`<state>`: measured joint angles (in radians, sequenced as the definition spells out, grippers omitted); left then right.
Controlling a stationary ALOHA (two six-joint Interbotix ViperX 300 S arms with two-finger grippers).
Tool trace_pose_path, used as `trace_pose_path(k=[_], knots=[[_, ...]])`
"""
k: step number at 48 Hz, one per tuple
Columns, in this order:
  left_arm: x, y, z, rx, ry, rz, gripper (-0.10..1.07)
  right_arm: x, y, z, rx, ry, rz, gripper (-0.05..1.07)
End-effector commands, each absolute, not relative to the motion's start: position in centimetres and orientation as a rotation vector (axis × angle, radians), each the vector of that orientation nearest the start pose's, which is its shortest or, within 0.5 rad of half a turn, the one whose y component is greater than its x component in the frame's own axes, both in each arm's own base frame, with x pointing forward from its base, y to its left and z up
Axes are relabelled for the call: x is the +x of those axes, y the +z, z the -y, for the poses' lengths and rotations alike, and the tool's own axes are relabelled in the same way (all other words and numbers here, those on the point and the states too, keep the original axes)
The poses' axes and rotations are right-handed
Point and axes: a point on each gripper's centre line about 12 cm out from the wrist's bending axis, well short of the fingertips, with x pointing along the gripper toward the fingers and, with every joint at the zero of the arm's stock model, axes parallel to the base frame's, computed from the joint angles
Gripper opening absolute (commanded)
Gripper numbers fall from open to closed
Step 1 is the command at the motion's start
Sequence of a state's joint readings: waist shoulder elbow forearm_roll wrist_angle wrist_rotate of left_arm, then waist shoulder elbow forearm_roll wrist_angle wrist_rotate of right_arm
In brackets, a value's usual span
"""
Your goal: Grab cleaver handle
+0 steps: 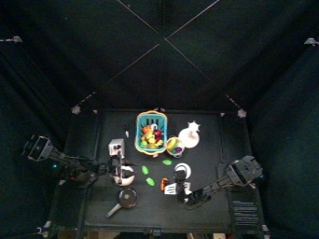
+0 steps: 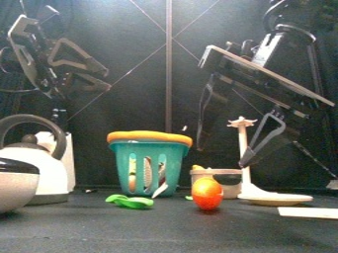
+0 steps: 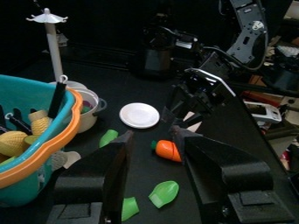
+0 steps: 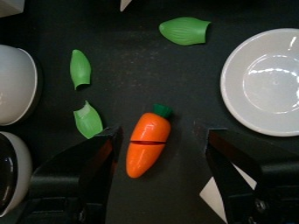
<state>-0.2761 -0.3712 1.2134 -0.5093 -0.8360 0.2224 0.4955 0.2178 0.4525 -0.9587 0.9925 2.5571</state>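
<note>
A teal basket with an orange rim (image 3: 35,144) (image 2: 148,161) (image 1: 151,132) holds toy food and dark handles. One black handle (image 3: 59,94) sticks up over its rim; I cannot tell whether it is the cleaver's, and no cleaver blade shows clearly. My left gripper (image 3: 170,175) is open and empty, apart from the basket, which lies off to one side of it. My right gripper (image 4: 163,166) is open and empty, hanging straight above a toy carrot (image 4: 146,144) (image 3: 167,150) (image 2: 208,194).
Green toy leaves (image 4: 184,31) (image 2: 129,202) lie around the carrot. A white plate (image 4: 274,70) (image 3: 139,115) lies beside it. A white stand (image 2: 242,148) (image 3: 49,35) rises to the right of the basket. A kettle (image 2: 34,163) stands front left.
</note>
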Motion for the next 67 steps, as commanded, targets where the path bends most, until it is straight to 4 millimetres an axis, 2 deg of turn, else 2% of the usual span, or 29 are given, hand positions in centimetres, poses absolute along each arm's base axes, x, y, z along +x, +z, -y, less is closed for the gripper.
trace_pose_path(k=[1, 11, 15, 21, 26, 30, 42, 53, 67], knots=[[26.0, 20.0, 3.0, -0.115, 0.096, -0.049, 0.81, 35.7, 16.2, -11.2, 0.879, -0.969, -0.465, 0.96], [26.0, 20.0, 3.0, -0.116, 0.096, -0.049, 0.81, 31.7, 19.5, -12.4, 0.809, -0.792, -0.530, 0.96], [26.0, 20.0, 3.0, -0.115, 0.096, -0.051, 0.81, 29.8, 20.1, -12.7, 0.783, -0.750, -0.593, 0.96], [26.0, 20.0, 3.0, -0.115, 0.096, -0.051, 0.81, 27.3, 19.1, -12.9, 0.747, -0.734, -0.720, 0.96], [26.0, 19.9, 3.0, -0.114, 0.096, -0.054, 0.81, 25.2, 17.3, -13.9, 0.696, -0.696, -0.869, 0.95], [26.0, 19.9, 3.0, -0.114, 0.096, -0.054, 0.81, 24.2, 16.1, -14.8, 0.654, -0.655, -0.963, 0.95], [26.0, 19.9, 2.9, -0.120, 0.101, -0.053, 0.81, 23.6, 13.6, -16.5, 0.557, -0.601, -1.133, 0.94], [26.0, 19.9, 2.9, -0.119, 0.102, -0.055, 0.81, 22.9, 12.5, -16.0, 0.529, -0.639, -1.187, 0.94], [26.0, 19.7, 2.9, -0.118, 0.102, -0.059, 0.81, 23.3, 10.3, -15.6, 0.539, -0.634, -1.206, 0.94]])
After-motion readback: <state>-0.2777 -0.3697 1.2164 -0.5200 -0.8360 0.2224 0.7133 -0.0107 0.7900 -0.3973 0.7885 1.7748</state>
